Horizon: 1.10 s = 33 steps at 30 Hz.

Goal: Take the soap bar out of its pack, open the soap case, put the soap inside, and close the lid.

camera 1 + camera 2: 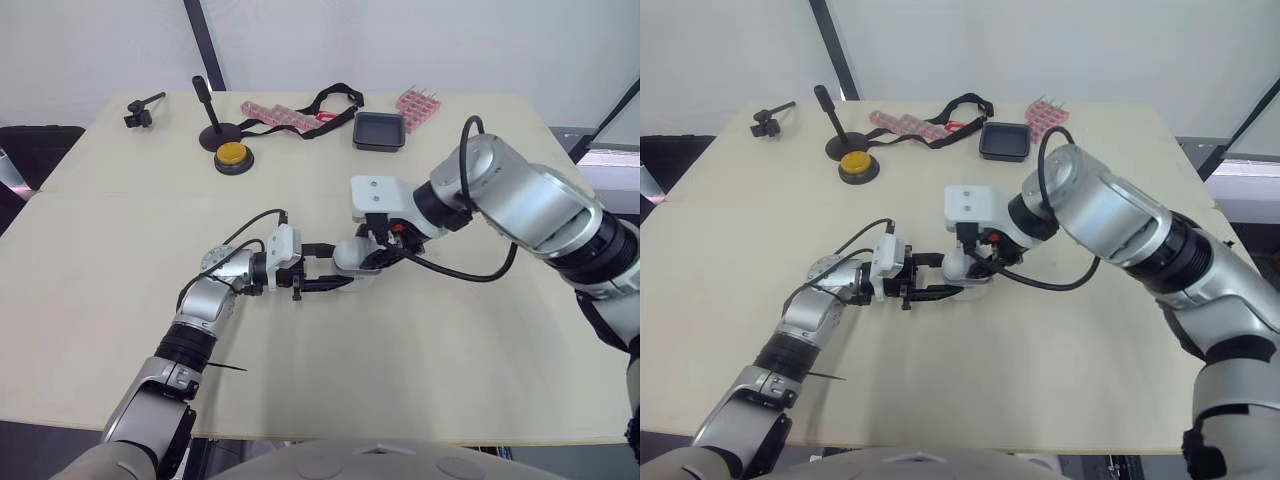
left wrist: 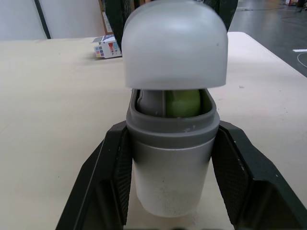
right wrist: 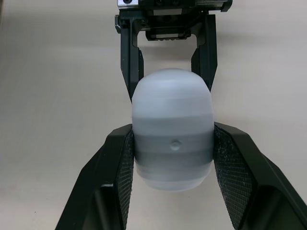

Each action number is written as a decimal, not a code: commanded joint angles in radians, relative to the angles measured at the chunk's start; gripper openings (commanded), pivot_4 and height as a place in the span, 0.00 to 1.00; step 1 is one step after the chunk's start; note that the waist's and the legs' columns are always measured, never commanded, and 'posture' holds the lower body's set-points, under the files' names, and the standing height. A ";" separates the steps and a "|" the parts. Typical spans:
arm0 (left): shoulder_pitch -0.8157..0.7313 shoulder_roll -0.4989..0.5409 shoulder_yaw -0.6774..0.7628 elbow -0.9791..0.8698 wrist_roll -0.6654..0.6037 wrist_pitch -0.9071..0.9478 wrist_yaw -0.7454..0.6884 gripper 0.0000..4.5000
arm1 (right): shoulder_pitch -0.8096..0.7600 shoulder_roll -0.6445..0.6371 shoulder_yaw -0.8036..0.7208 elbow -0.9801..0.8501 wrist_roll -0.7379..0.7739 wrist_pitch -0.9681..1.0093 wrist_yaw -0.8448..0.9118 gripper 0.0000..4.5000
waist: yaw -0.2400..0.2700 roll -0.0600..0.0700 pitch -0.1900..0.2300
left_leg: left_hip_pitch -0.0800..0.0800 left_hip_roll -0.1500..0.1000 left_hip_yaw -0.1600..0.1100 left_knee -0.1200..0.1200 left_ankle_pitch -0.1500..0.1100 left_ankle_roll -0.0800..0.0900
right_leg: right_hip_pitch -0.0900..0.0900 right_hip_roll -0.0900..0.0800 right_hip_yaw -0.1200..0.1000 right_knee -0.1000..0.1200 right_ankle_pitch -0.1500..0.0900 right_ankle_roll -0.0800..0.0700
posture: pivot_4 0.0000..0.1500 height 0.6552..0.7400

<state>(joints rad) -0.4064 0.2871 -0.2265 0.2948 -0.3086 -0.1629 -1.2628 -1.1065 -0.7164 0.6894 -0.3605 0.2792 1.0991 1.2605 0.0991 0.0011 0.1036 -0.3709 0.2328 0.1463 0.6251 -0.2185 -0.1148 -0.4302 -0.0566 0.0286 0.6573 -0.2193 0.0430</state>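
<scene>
The grey soap case base (image 2: 170,163) stands mid-table between the fingers of my left gripper (image 2: 172,132), which is shut on it. A green soap bar (image 2: 184,103) sits inside the base. The frosted lid (image 2: 175,43) hovers just above the base's rim with a narrow gap, tilted slightly. My right gripper (image 3: 172,132) is shut on the lid (image 3: 172,139) from the opposite side. In the head views both grippers meet at the case (image 1: 355,262), the left gripper (image 1: 340,267) from the left and the right gripper (image 1: 375,250) from the right.
A small colourful box (image 2: 108,47) lies on the table beyond the case. At the table's far side are a black tray (image 1: 379,130), a yellow button (image 1: 233,156), a black stand (image 1: 212,120), pink strips (image 1: 275,113) and a small black clamp (image 1: 140,112).
</scene>
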 commanded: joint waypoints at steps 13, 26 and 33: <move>0.015 0.017 0.000 -0.018 0.022 0.008 0.028 0.45 | -0.017 0.025 0.049 0.025 -0.025 -0.030 0.021 0.43 | -0.007 0.000 0.000 | 0.002 0.000 0.000 0.000 0.000 0.000 | 0.002 0.000 0.000 0.000 0.000 0.000 | 1.00 0.87; 0.017 0.015 -0.002 -0.021 0.024 0.009 0.030 0.45 | -0.012 0.031 0.060 0.047 -0.037 -0.033 0.022 0.43 | -0.010 -0.001 -0.001 | 0.004 0.000 0.000 -0.001 0.000 -0.001 | 0.003 0.000 0.000 0.000 0.000 0.000 | 1.00 0.87; 0.017 0.015 -0.003 -0.015 0.026 0.007 0.030 0.45 | -0.006 0.040 0.053 0.062 -0.053 -0.060 0.012 0.87 | -0.010 -0.001 -0.001 | 0.003 0.000 0.000 -0.001 0.000 -0.001 | 0.003 0.000 0.000 0.000 0.000 0.000 | 1.00 0.87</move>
<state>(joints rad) -0.3958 0.2928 -0.2265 0.2785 -0.3024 -0.1603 -1.2449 -1.0985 -0.6704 0.7661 -0.2913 0.2392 1.0562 1.2745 0.0896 0.0003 0.1029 -0.3681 0.2328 0.1462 0.6244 -0.2183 -0.1157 -0.4271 -0.0569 0.0284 0.6574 -0.2193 0.0431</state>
